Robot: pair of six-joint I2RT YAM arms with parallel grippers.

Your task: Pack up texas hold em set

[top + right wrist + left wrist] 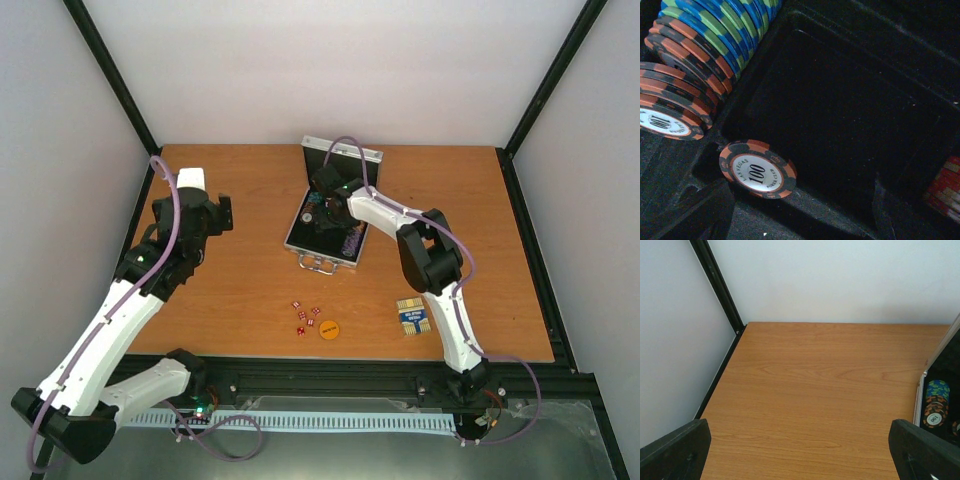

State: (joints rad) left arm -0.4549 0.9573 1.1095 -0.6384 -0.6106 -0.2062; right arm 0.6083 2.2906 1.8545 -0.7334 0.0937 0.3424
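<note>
Chip out of line: a round brown-and-orange striped poker chip marked 100 point(757, 169) lies face up and tipped on the black foam ridge inside the small silver aluminium case point(296, 222). It sits just beside the row of striped brown, blue and green chips point(700, 55) that stand on edge in their slot, at that row's near end. The row's long axis runs from lower left to upper right in the right wrist view, alongside the bare black middle compartment point(840, 110).

The right gripper point(785, 220) hangs low over the case, its dark fingers spread to either side and grasping nothing. The loose chip lies just ahead of it and a little left of centre. Standing the chip up into the row looks like the step in hand.

In the overhead view the case's long axis runs from left to right, with the metal handle point(318, 264) at the near side and the lid upright at the far side.

On the wooden table point(240, 290), nearer the robot, wait the tiny red dice point(305, 316), the flat orange disc point(329, 328) and the blue-and-yellow card deck point(412, 316), whose long axis runs near to far. All 3 lie closer to the right arm.

The left gripper point(800, 455) hovers well left of the case, spread wide and holding nothing.
</note>
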